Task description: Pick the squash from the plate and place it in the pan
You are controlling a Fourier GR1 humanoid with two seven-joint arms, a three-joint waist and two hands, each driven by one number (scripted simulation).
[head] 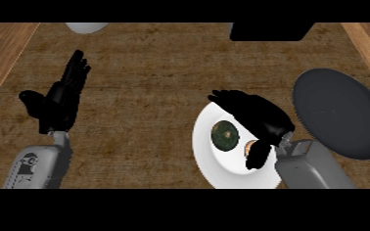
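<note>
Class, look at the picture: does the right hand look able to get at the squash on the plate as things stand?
Probably yes. The right hand hangs over the white plate, beside the squash, with nothing between them. The pan lies close by on the right.

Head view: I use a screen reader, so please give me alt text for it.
The robot's right hand hovers over a white round plate holding a dark green round squash, beside a dark grey round pan. The left hand rests open at left, above the brown counter.
</note>
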